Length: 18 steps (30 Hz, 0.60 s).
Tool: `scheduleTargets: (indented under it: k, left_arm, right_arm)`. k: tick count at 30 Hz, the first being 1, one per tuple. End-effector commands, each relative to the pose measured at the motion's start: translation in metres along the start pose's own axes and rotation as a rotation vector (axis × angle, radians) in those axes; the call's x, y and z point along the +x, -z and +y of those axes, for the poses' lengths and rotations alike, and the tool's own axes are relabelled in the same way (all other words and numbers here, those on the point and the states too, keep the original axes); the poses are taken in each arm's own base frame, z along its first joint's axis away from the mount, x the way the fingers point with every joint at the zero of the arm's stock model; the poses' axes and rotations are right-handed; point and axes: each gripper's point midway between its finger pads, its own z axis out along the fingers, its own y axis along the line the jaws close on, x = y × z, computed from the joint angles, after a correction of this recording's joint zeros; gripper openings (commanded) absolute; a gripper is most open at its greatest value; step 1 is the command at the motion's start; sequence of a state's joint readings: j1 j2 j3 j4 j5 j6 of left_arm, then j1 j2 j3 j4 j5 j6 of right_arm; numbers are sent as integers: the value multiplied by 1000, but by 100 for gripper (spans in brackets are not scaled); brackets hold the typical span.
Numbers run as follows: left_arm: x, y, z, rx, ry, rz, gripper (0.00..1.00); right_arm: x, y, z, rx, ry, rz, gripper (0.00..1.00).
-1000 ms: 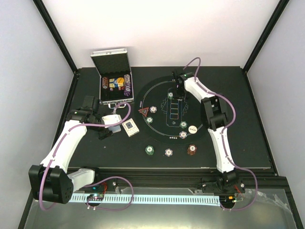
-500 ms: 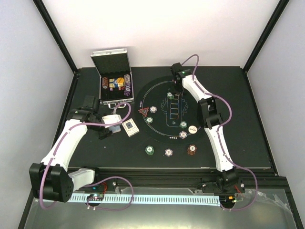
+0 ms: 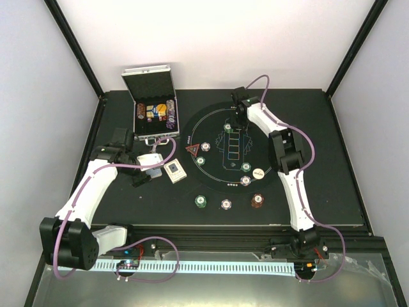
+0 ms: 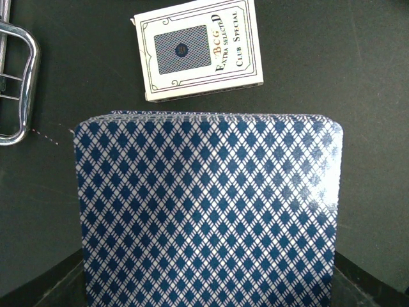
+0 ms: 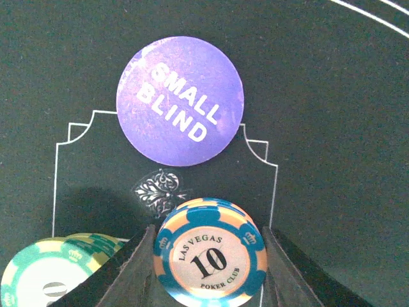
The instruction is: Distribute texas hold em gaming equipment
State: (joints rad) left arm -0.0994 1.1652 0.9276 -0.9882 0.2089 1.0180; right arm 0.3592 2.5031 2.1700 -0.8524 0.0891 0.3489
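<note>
Black tabletop (image 3: 319, 160). My left claw (image 3: 149, 168), wide open, holds the card deck (image 4: 204, 217) near its box (image 4: 198, 48): slick, likely to fan, so I'd pinch its edges. Right claw (image 3: 237, 118), partway closed, grips a blue chip (image 5: 209, 259) over the round mat (image 5: 319, 96): light, rigid.

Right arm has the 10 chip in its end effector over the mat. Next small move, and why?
Probably ease straight down and open. The right end effector grips the blue 10 chip over the mat and its printed outline, just short of the SMALL BLIND button, with green chips beside it. Its height above the mat isn't clear.
</note>
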Motion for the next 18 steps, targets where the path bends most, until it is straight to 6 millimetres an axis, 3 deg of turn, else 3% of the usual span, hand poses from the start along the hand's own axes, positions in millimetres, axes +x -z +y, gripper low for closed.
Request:
scheduleTargets:
  k: [1,6,9,11,14,18]
  left_arm:
    - [-10,14,11,-51,-21,-33,2]
    - [-10,15,11,-54,-21,-34,2]
    - [-11,14,11,-50,-21,-35,2]
    - [-11,14,11,-48,-20,-36,2]
    - [-12,15,12,-53,-21,-40,1]
    - [-10,16,10,-59,-25,-41,2]
  right_arm:
    - [21,-4,-6,5,5,68,38]
    - [19,-3,-4,-1,3,76,41]
    - [16,1,-4,3,7,75,56]
    - [10,9,-5,12,10,65,61]
    - [-6,35,-7,25,14,14,64]
    - [-18,87,-12,22,2,-54,66]
